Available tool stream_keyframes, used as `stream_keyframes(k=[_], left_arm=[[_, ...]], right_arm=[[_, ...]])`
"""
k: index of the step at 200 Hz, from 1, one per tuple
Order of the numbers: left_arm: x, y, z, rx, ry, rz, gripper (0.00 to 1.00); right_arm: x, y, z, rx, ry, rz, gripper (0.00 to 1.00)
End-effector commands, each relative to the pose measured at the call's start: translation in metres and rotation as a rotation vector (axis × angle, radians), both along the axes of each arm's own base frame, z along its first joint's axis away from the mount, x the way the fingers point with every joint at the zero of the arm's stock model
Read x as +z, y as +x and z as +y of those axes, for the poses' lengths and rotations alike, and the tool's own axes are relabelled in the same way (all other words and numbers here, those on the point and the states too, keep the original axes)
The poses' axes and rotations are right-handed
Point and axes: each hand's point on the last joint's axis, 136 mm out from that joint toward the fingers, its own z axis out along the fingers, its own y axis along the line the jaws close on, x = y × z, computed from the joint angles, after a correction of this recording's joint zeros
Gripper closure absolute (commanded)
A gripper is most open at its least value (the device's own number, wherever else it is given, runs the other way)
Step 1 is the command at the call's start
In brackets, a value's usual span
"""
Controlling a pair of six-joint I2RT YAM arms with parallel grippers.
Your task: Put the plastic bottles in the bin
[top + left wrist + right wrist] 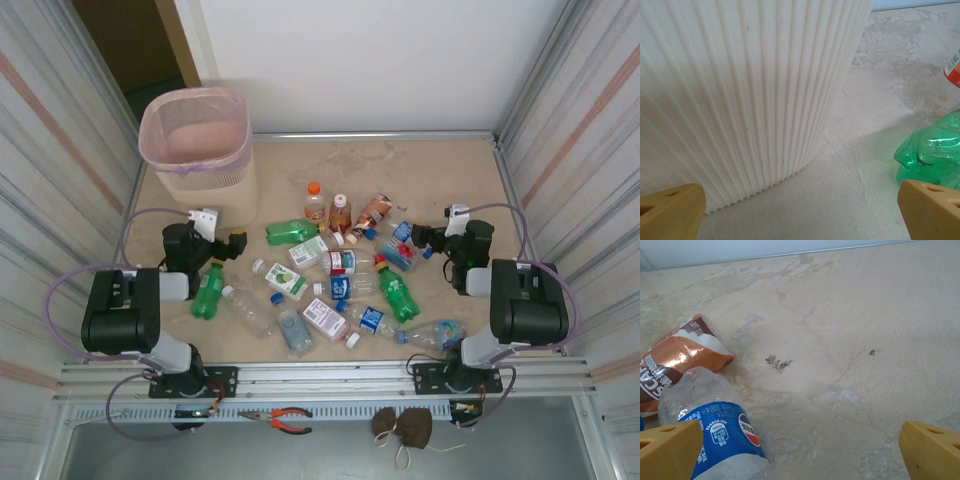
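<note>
Barely started, I'd judge: the plastic bottles (330, 275) all lay scattered on the desk (440, 170) between my end effectors, none seen in the bin (205, 185). Left end effector (800, 212) was spread and empty, ribbed beige bin wall close ahead, crushed green bottle (930, 160) just to its right. Right end effector (802, 450) was spread too, blue-labelled clear bottle (720, 432) at its left side.

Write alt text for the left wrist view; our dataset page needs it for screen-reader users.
The ribbed beige bin stands close ahead, left of centre, on a sandy tabletop. A crumpled green bottle lies at right, apart from the bin. The left gripper is open, holding nothing.
</note>
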Motion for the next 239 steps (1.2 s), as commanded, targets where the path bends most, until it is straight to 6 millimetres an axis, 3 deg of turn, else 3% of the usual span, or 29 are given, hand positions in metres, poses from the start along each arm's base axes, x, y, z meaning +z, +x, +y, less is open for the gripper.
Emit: stream_keyframes(k=[1, 172, 239], left_arm=[[0.007, 0.000, 0.000, -0.017, 0.009, -0.035, 0.01], [0.007, 0.003, 0.005, 0.009, 0.000, -0.030, 0.01], [0.028, 0.000, 0.023, 0.142, 0.029, 0.006, 0.01]], right_arm=[[0.003, -0.001, 0.001, 0.016, -0.004, -0.018, 0.01], [0.002, -0.001, 0.000, 0.006, -0.005, -0.020, 0.01], [0.020, -0.003, -0.009, -0.058, -0.003, -0.003, 0.01]])
